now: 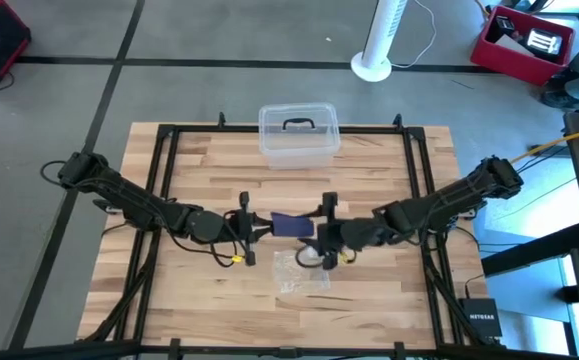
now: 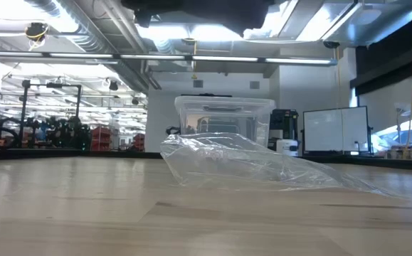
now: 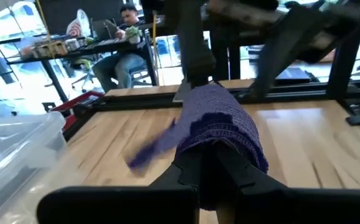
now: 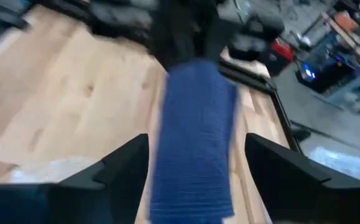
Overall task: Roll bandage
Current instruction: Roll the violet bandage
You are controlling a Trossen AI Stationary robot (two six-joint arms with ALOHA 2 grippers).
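Overhead, the count is short: one bandage point(image 1: 291, 224), one clear plastic box point(image 1: 299, 135), one clear plastic bag point(image 1: 301, 270), and two arms meeting over the middle of the wooden table point(image 1: 209, 160).

The bandage is a dark blue-purple fabric strip, stretched between the two grippers above the table's centre. The left gripper point(image 1: 257, 227) is clamped tight on one end of it; in the left wrist view the fabric bunches and wraps over the closed fingers point(image 3: 195, 177) as a thick purple wad point(image 3: 220, 124), with a loose tail trailing off to one side. The right gripper point(image 1: 321, 232) stands at the other end with its jaws spread wide. In the right wrist view the strip point(image 4: 195, 137) runs flat and long between the two dark fingers point(image 4: 114, 165), with bare gaps on both sides, so neither finger presses on it there.

The box sits at the far edge of the table, lid on, with a black handle on top. Nothing can be made out inside it from above, and the low view shows it point(image 2: 223, 117) only partly, behind the bag. The bag point(image 2: 255, 167) lies crumpled on the table surface just nearer than the grippers, and looks to hold nothing.
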